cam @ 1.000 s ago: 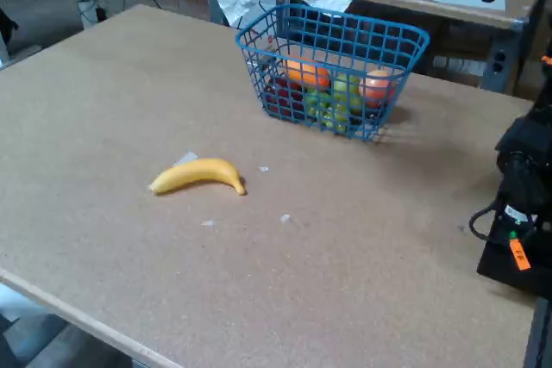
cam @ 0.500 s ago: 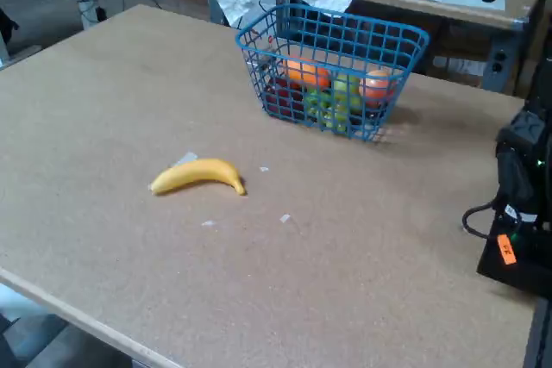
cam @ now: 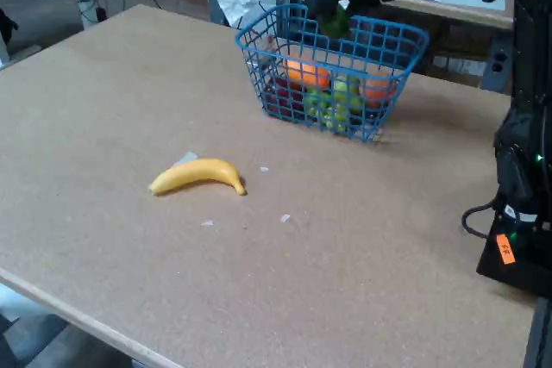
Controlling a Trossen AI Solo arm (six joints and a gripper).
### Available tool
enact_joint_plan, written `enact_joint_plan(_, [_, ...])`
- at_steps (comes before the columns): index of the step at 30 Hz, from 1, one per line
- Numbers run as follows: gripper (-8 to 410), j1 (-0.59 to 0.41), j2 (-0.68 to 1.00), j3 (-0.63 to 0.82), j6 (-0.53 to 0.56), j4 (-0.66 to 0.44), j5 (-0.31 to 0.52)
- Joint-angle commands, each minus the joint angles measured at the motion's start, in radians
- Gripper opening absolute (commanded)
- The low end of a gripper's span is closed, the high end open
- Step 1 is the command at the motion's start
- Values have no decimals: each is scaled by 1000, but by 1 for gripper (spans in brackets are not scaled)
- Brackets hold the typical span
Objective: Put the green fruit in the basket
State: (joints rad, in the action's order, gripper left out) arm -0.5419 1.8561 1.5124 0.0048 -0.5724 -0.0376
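Green fruit: the green fruit (cam: pixel 335 21) sits in my gripper (cam: pixel 332 13), above the basket's opening, in the fixed view. Only a dark green patch shows under my fingers.
Claw state: pinched on the fruit, as far as I can judge; the fingers themselves are dark and blurred.
Basket: the basket (cam: pixel 405 38) stands near the table's far edge, already holding an orange fruit (cam: pixel 308 73), pale green fruits (cam: pixel 335 102), a peach-coloured one (cam: pixel 377 85) and something red low on its left side.
Risk 1: I am over the opening, inside the far rim. A release too far back could strike the wire and send the fruit off the back of the table.
Risk 2: the pile inside is uneven; a smooth egg shape dropped from height may bounce or roll out.
Risk 3: coming down too low, I could snag the rim and drag the light basket.
Table: tan board, matte, with a banana (cam: pixel 197 175) lying well apart toward the near-left corner, plus a few small pale scraps.
Room: white sheeting behind the basket, a bench beyond the far edge, black equipment with an orange tag at the right edge.
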Motion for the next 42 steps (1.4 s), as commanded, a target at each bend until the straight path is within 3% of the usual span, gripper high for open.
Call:
enact_joint_plan(1, [141, 0, 46, 0, -1, 16, -9])
enact_joint_plan(12, [141, 0, 47, 0, 11, 23, -7])
enact_joint_plan(16, [159, 0, 47, 0, 17, 19, -7])
enact_joint_plan(21, [224, 0, 47, 0, 18, 18, -8])
enact_joint_plan(31, [410, 0, 47, 0, 17, 18, -6])
enact_joint_plan(33, [390, 0, 47, 0, 17, 18, -6])
enact_joint_plan(42, [389, 0, 39, 0, 8, 18, -6])
